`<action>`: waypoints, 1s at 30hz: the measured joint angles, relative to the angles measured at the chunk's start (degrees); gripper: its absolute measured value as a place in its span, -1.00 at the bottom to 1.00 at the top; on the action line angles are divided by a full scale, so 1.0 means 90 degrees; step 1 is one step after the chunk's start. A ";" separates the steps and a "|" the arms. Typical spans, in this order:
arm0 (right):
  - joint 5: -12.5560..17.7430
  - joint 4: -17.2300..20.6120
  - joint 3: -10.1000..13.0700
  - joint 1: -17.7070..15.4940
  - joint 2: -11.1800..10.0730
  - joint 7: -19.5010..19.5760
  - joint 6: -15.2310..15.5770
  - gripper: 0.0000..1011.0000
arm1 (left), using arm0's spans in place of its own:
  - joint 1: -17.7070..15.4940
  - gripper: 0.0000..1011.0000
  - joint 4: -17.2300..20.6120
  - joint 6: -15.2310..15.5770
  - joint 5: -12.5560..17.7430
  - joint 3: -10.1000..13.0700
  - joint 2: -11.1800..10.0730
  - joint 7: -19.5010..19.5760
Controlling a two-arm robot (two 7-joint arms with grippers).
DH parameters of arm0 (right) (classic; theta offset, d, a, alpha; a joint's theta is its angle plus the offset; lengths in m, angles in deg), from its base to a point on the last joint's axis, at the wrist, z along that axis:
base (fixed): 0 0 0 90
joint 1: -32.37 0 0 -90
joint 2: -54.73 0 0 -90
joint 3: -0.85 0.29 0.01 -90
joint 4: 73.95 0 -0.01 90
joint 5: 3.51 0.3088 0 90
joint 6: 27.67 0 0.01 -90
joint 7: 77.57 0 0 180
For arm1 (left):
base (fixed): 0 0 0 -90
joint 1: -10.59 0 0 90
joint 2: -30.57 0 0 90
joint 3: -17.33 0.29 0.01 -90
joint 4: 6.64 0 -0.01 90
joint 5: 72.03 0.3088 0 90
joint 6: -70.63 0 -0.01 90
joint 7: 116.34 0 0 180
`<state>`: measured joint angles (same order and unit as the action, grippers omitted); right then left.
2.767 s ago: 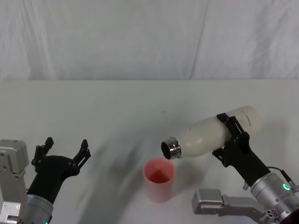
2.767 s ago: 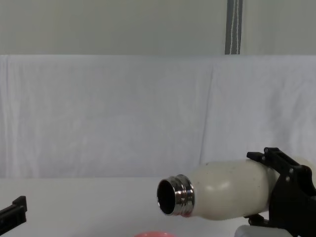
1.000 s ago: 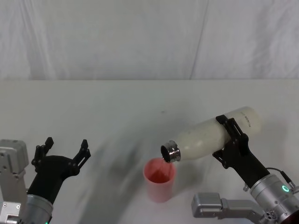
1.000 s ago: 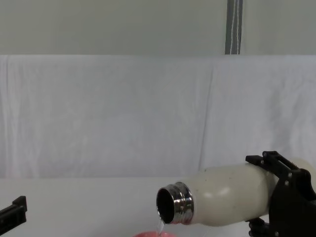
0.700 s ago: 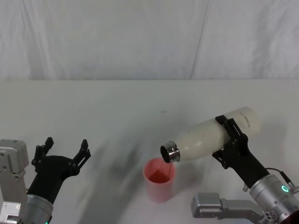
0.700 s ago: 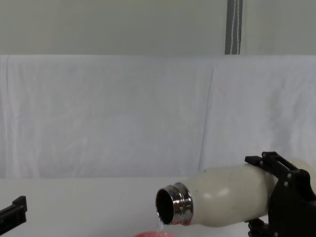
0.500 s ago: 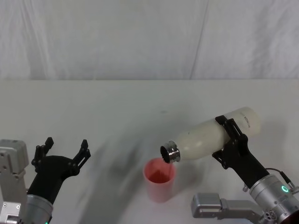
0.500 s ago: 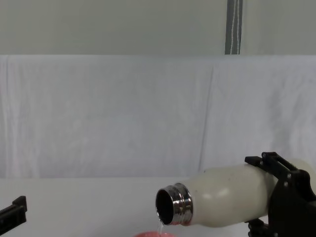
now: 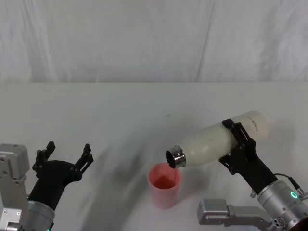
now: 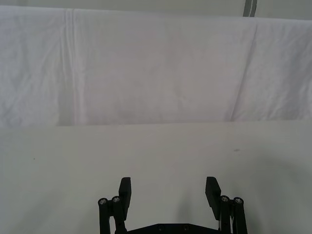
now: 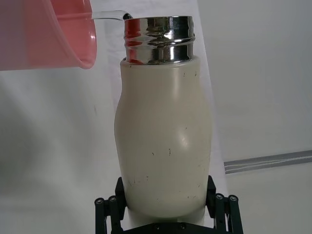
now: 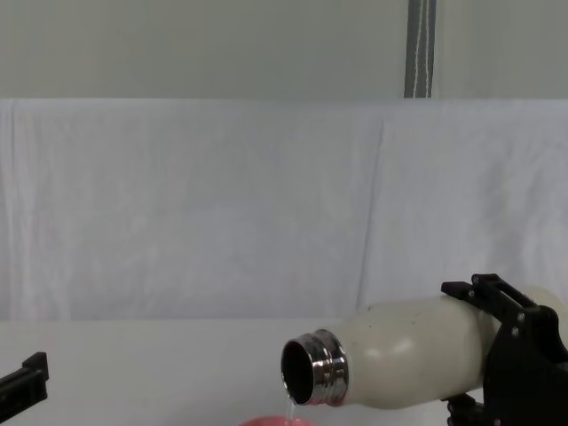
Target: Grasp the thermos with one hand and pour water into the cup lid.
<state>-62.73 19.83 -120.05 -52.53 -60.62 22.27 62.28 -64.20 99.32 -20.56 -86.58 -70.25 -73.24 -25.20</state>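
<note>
On white table (image 9: 120,110), right gripper (image 9: 239,144) tips thermos (image 9: 211,139) over cup lid (image 9: 164,185).

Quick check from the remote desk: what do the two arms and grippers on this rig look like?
Both grippers, left gripper and right gripper, are matte black with blocky, angular linkage fingers joined by small silver pins. Each sits on a silver-grey metal wrist with a boxy grey module beside it. A green indicator light glows on each wrist, and a thin dark cable loops by the right wrist.

A staged robot test bench: a plain white worktop (image 9: 120,110) backed by a creased white cloth backdrop (image 12: 195,204) (grey wall and stitched dark grey strip above that backdrop).
</note>
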 joint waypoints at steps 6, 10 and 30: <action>0.0001 -0.0005 0.0002 -0.0001 0.0001 0.0000 0.0003 0.88 | 0.0000 0.98 0.0000 0.0000 0.0000 0.0000 0.0000 0.0000; 0.0000 -0.0010 0.0001 -0.0002 0.0001 0.0000 0.0005 0.88 | 0.0000 0.98 0.0000 0.0000 0.0000 0.0000 0.0000 0.0000; -0.0027 -0.0016 -0.0013 0.0023 -0.0015 0.0000 0.0001 0.88 | 0.0000 0.98 0.0000 0.0000 0.0000 0.0000 0.0000 0.0000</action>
<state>-62.97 19.68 -120.17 -52.32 -60.75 22.27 62.28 -64.20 99.32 -20.56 -86.57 -70.25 -73.24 -25.20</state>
